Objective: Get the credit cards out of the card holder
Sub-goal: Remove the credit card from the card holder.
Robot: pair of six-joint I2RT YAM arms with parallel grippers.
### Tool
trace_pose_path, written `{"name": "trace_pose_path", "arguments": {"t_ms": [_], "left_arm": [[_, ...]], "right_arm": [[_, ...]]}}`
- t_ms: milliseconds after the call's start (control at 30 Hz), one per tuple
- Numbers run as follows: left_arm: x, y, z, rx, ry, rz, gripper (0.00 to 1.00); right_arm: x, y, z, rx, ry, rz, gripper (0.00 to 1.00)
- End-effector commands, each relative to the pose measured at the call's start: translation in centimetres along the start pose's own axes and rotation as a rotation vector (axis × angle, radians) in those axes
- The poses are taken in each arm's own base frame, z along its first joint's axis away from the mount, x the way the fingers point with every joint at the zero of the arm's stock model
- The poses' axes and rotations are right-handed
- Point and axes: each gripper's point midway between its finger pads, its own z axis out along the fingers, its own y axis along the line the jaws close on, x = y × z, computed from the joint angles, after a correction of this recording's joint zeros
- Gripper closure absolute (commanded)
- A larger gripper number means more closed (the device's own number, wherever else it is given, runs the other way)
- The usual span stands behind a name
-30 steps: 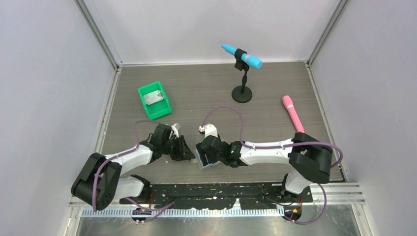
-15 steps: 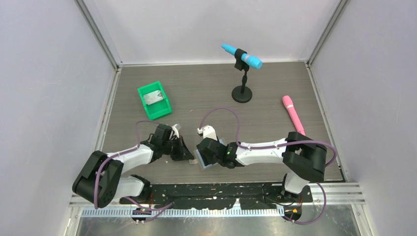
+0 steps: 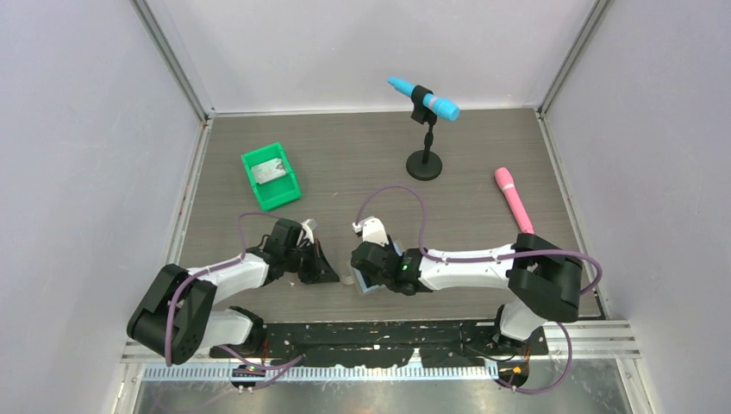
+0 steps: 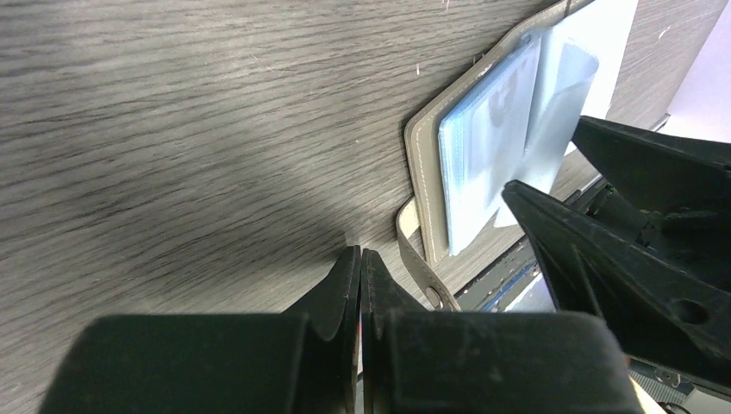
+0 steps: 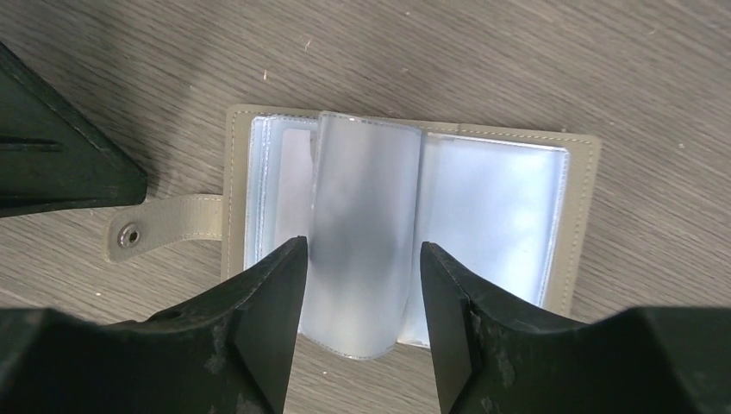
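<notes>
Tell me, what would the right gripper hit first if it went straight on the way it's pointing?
Probably the open card holder: its raised clear sleeve lines up with the gap in the right gripper, so the fingers would land on the pockets beside it. Depth is unclear.

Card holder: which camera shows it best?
The right wrist view: the card holder lies open, with both clear-sleeve halves and the tab showing. The left wrist view catches one corner and the tab at a slant. The top view shows only a sliver under the right gripper.
</notes>
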Motion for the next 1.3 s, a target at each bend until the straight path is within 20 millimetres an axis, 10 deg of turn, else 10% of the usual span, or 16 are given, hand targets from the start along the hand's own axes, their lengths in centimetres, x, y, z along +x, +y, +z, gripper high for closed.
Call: {"name": "trace_pose_path", "arguments": {"t_ms": [0,633,1000,1267], "left_arm": [[-0.3,-0.2,0.0,0.0,-0.003,0.02,1.0],[-0.8,-1.2,-1.0,0.011,-0.032,0.034,0.92],[-0.9,-5.1,-2.5,0.045,-0.077,0.127,0.82],[-1.0,-4.6,-2.2,-0.019,-0.071,0.157,0.68]], "right_arm": [[-2.5,-0.7,-1.6,0.035,-0.079,0.042,0.42],[-2.3,-5.2,-3.8,0.159,-0.121,0.075,0.41],[-2.1,-7.7,-3.5,0.155,-0.113,0.127,0.43],[-5.1,-4.7,-5.7,-0.053,-0.165,0.148,0.43]]}}
